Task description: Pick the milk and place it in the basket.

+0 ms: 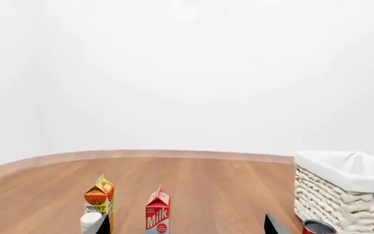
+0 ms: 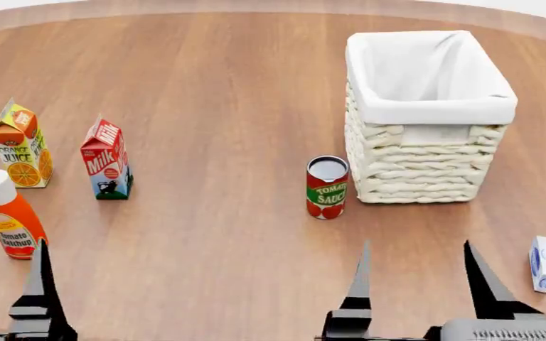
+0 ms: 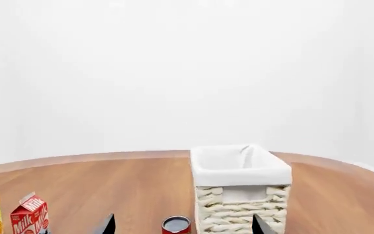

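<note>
Nothing done yet: milk (image 2: pixel 106 159) stood untouched on the worktop (image 2: pixel 225 241), well apart from the basket (image 2: pixel 429 117); right pincer (image 2: pixel 415 273) wide open and empty, left pincer (image 2: pixel 38 284) unreadable

OJ carton (image 2: pixel 20 146) just beside milk (image 2: pixel 106 160)

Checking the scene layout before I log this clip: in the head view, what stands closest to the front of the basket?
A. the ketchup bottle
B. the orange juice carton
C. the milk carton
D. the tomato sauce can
D: the tomato sauce can stands upright just off the front left corner of the basket, while the milk carton, ketchup bottle and orange juice carton are grouped far to the left.
</note>
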You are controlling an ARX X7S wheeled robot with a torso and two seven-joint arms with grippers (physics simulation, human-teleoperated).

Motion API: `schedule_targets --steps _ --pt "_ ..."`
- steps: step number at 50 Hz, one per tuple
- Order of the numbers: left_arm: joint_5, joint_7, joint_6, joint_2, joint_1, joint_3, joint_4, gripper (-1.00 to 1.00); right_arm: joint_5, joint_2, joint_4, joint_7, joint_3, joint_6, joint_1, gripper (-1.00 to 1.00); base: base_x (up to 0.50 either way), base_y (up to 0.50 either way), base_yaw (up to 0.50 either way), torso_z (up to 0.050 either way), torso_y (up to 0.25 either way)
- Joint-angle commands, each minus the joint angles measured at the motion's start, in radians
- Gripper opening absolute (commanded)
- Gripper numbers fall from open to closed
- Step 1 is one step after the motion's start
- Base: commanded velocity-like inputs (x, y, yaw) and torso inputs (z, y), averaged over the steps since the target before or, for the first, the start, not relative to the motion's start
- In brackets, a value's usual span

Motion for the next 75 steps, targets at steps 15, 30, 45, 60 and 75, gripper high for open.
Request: schedule_targets --steps 15,30,45,60,75 --pt "-0.406 -0.391 -0.110 -0.375 -0.121 -0.122 0.502 1.00 0.408 0.300 -0.439 0.256 0.217 0.213 0.220 1.00 0.00 0.00 0.00 0.000 0.000" --pt "-0.416 -0.449 -0.062 -0.431 -0.125 -0.074 0.488 1.00 0.388 0.343 -0.429 0.270 0.204 0.096 0.172 1.00 0.00 0.00 0.00 0.000 0.000" --pt "-0.406 -0.466 -0.031 -0.452 -0.119 -0.049 0.473 1.00 0.333 0.366 -0.418 0.285 0.159 0.050 0.151 1.00 0.00 0.17 0.00 0.000 0.000" --pt "-0.391 -0.477 -0.016 -0.460 -0.115 -0.023 0.466 1.00 0.336 0.384 -0.411 0.294 0.150 0.024 0.132 1.00 0.00 0.50 0.00 0.000 0.000" --pt "-0.380 -0.487 -0.006 -0.469 -0.118 -0.008 0.455 1.00 0.308 0.402 -0.410 0.305 0.113 0.019 0.137 1.00 0.00 0.26 0.00 0.000 0.000"
